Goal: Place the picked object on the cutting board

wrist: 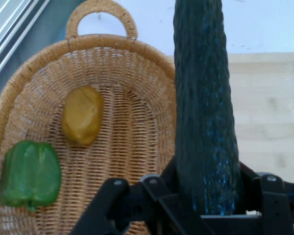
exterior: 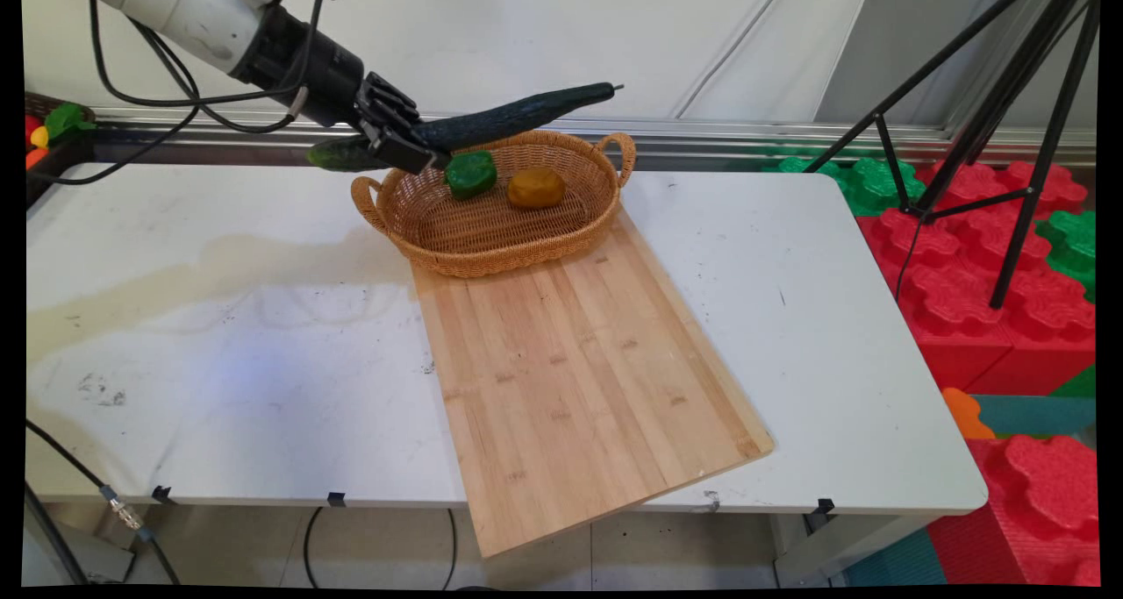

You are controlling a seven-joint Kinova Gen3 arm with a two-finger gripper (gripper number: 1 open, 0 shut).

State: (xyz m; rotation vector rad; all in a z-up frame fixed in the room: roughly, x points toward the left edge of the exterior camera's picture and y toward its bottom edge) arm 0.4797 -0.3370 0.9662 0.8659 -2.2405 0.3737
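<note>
I have the gripper (exterior: 405, 139) clamped on a long dark cucumber (exterior: 491, 124), fingers pressed against its sides near one end. The cucumber is in the air, tilted, its far tip rising toward the wall, its body crossing above the back-left rim of the wicker basket (exterior: 456, 248). From the hand camera the cucumber (wrist: 204, 112) runs straight out along the basket's rim (wrist: 19, 88). The basket sits toward the table's (exterior: 219, 345) far edge, resting on the far end of a wooden cutting board (exterior: 579, 371) whose near corner overhangs the table's near edge. Inside the basket: a green pepper (exterior: 471, 174) and a yellow-brown potato (exterior: 535, 188), just beside each other.
</note>
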